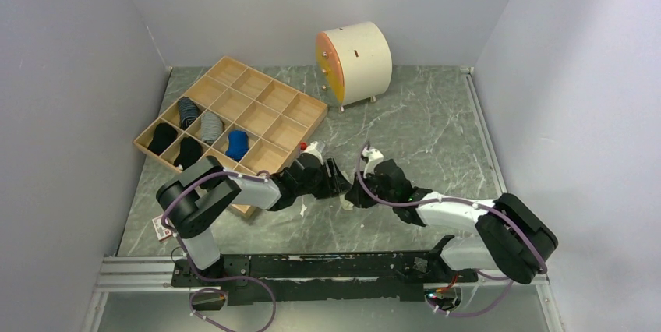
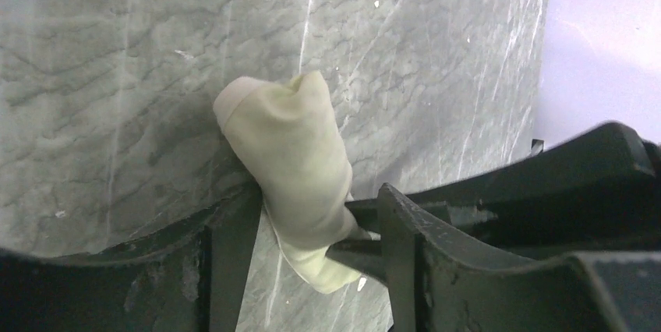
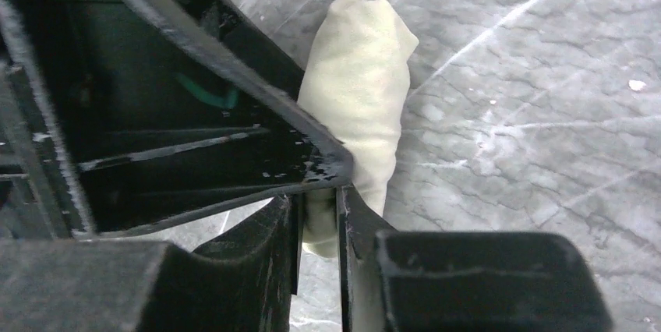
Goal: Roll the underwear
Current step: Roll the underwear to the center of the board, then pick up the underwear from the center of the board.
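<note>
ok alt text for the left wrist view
Pale rolled underwear lies on the grey marbled table, inside the open left pincer. From the right, the right pincer pinches the roll's lower end.

Left jaws, right jaws meet mid-table at pale underwear (image 1: 346, 203); wooden tray (image 1: 277, 82) behind left arm (image 1: 234, 188).

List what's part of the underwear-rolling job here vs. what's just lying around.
In the job:
- underwear, pale, rolled up
- left gripper, straddling it
- right gripper, pinching its end

Lying about:
- wooden divider tray
- rolled garments in its cells
- white drum with an orange face
- tag by the left arm's base
</note>
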Available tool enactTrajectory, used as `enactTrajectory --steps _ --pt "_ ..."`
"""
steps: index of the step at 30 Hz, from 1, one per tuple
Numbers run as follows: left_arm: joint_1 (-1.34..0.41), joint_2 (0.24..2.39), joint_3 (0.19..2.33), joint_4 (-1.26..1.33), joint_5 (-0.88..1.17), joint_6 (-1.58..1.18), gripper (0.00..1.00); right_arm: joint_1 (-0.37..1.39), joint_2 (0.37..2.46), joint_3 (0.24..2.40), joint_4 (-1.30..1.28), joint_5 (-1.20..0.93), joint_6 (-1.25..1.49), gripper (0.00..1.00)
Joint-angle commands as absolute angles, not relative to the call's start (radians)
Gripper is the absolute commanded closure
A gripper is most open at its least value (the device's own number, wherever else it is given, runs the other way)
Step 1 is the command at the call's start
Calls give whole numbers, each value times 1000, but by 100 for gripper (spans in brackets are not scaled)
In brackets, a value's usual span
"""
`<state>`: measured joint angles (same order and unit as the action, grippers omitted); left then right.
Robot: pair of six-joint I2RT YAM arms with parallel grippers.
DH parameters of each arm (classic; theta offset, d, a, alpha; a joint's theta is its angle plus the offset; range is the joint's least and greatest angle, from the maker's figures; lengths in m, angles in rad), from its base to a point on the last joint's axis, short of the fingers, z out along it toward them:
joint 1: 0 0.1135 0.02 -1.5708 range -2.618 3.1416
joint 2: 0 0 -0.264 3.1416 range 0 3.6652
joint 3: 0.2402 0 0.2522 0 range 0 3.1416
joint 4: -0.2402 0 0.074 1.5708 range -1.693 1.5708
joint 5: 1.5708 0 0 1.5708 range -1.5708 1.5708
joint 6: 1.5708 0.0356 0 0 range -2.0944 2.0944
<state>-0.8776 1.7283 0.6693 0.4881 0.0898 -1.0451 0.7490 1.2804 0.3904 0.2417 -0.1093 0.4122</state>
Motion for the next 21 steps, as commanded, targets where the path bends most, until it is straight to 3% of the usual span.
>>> enactTrajectory --steps 1,11,15,21 --pt "-886 1737 675 391 77 -1021 35 659 1279 288 380 -209 477 79" --pt "-894 1825 740 374 105 -999 34 544 1303 224 504 -356 516 78" --pt "-909 1850 761 351 92 -987 40 541 1287 222 506 -357 515 75" --pt "-915 1868 773 317 67 -967 63 541 1245 213 518 -400 519 60"
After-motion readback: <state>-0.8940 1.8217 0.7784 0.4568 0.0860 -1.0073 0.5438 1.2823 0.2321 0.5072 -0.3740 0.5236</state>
